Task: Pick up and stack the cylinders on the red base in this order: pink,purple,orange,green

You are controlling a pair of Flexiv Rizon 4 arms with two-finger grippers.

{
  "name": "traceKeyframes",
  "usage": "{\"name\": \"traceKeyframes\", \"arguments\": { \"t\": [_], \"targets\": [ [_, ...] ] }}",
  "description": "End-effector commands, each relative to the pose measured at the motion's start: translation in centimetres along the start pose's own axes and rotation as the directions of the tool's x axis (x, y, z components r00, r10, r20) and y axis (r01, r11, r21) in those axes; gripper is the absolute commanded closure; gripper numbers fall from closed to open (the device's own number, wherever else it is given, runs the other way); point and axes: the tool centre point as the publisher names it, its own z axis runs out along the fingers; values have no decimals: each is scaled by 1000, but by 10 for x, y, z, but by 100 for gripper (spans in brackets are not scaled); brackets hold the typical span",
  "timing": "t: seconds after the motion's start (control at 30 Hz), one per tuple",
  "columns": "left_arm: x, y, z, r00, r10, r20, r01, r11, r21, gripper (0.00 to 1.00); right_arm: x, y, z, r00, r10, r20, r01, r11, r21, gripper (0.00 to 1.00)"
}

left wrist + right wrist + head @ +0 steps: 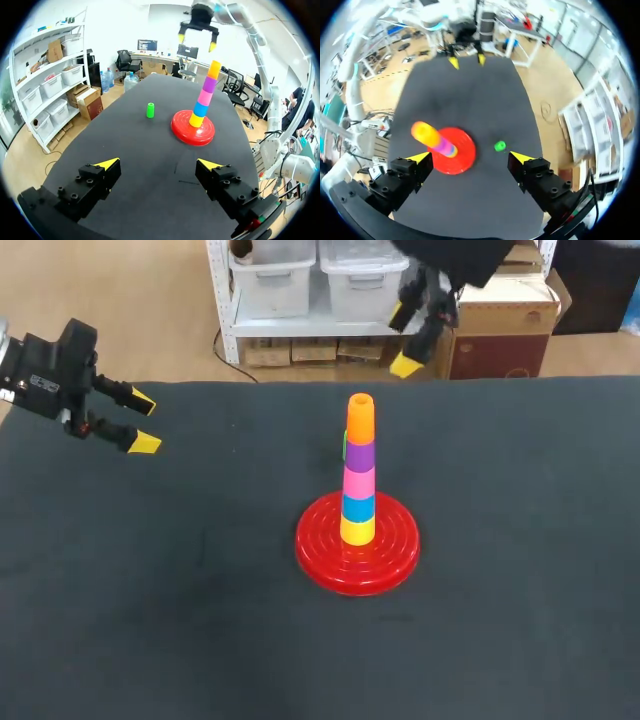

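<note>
On the red base (322, 550) stands a stack: yellow, blue, pink (359, 482), purple (360, 456) and an orange cylinder (360, 417) on top. The green cylinder (150, 110) stands upright on the table behind the stack; in the head view the stack hides nearly all of it. High above the table's far edge hangs my right gripper (402, 340), open and empty, with the stack (435, 140) and green cylinder (499, 146) below it. My left gripper (145, 423) is open and empty at the table's far left, well away from the base (192, 131).
The black table top (150, 590) carries nothing else besides the base, the stack and the green cylinder.
</note>
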Motion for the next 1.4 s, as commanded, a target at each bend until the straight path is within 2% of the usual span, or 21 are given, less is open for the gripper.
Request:
{"name": "traceKeyframes", "arguments": {
  "t": [0.03,0.17,0.3,0.57,0.67,0.8,1.07,1.23,1.4],
  "targets": [
    [1,0,0,1000,2,3,-2,1000,-1,0,2,-31,55,998,32,-55,-32,999,-12,0],
    [1,0,0,1000,2,3,-2,1000,-1,0,17,-55,94,993,71,-95,-73,997,-22,0],
    [1,0,0,1000,2,3,-2,1000,-1,0,35,-76,130,975,164,-149,-169,985,-24,0],
    [1,0,0,1000,2,3,-2,1000,-1,0,37,-99,171,945,221,-243,-234,972,-27,0],
    [1,0,0,1000,2,3,-2,1000,-1,0,36,-103,183,936,243,-254,-258,966,-28,0],
    [1,0,0,1000,2,3,-2,1000,-1,0,37,-105,194,935,281,-217,-296,955,-39,0],
    [1,0,0,1000,2,3,-2,1000,-1,0,38,-97,216,926,299,-228,-317,947,-47,0],
    [1,0,0,1000,2,3,-2,1000,-1,0,36,-93,220,917,287,-276,-304,952,-21,0],
    [1,0,0,1000,2,3,-2,1000,-1,0,35,-97,216,910,299,-286,-310,951,9,0]
  ]
}}
